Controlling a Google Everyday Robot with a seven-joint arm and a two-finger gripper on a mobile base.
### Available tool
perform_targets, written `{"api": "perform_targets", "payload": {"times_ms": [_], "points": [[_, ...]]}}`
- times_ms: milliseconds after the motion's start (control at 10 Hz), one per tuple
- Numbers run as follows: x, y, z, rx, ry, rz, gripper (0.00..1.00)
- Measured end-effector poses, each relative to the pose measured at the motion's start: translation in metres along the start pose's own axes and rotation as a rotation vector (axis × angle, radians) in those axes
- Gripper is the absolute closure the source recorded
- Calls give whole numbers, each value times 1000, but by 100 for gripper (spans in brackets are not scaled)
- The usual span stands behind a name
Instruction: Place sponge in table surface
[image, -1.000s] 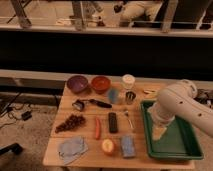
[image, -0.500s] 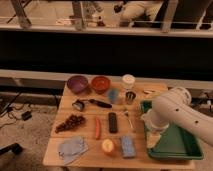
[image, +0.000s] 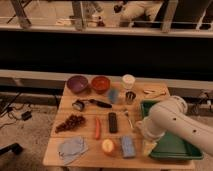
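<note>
Sponge (image: 128, 146) is lying flat near the front edge of the table surface (image: 91, 156), so a clumsy nudge could shove it off, or into the orange (image: 108, 146). Gripper (image: 148, 146) hangs just right of it at the green tray (image: 175, 147) rim. Fingers are spread apart and not on the sponge.

The robot's white arm (image: 171, 117) reaches in from the near right, bent at the elbow, its gripper (image: 148, 146) pointing down, low at centre-right, jaws spread wide.
</note>
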Motion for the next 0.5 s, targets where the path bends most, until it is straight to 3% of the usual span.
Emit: {"api": "perform_targets", "payload": {"times_ms": [500], "points": [[-34, 5, 20, 2, -57, -76, 20]]}}
